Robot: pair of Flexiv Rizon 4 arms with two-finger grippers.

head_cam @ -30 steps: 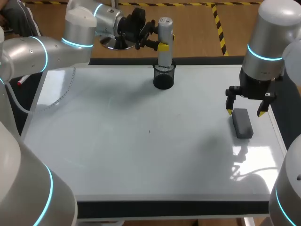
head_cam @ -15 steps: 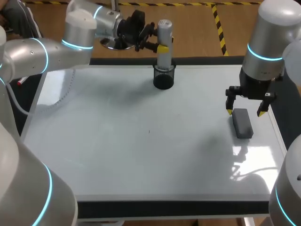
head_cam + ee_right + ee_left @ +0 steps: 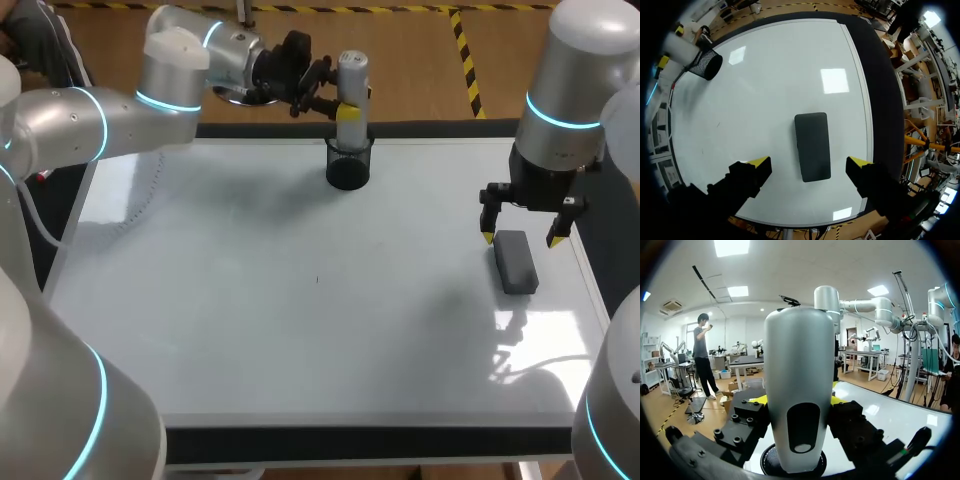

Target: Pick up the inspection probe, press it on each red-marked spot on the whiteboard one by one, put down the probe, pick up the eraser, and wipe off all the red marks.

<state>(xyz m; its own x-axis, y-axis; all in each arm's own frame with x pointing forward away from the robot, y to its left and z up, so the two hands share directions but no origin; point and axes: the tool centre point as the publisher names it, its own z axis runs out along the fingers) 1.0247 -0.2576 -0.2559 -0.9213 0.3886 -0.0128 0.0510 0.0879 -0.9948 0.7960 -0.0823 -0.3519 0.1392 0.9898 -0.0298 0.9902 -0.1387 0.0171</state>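
The left pincer (image 3: 345, 102) is closed on the upright inspection probe (image 3: 351, 72), whose foot sits in the black mesh cup (image 3: 349, 168) at the whiteboard's (image 3: 300, 330) far edge. The right pincer (image 3: 519, 240) hangs wide open, holding nothing, over the eraser (image 3: 518, 266) lying flat near the board's right edge.

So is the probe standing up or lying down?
Standing up: the probe has its bottom in the cup and its top pointing straight up.
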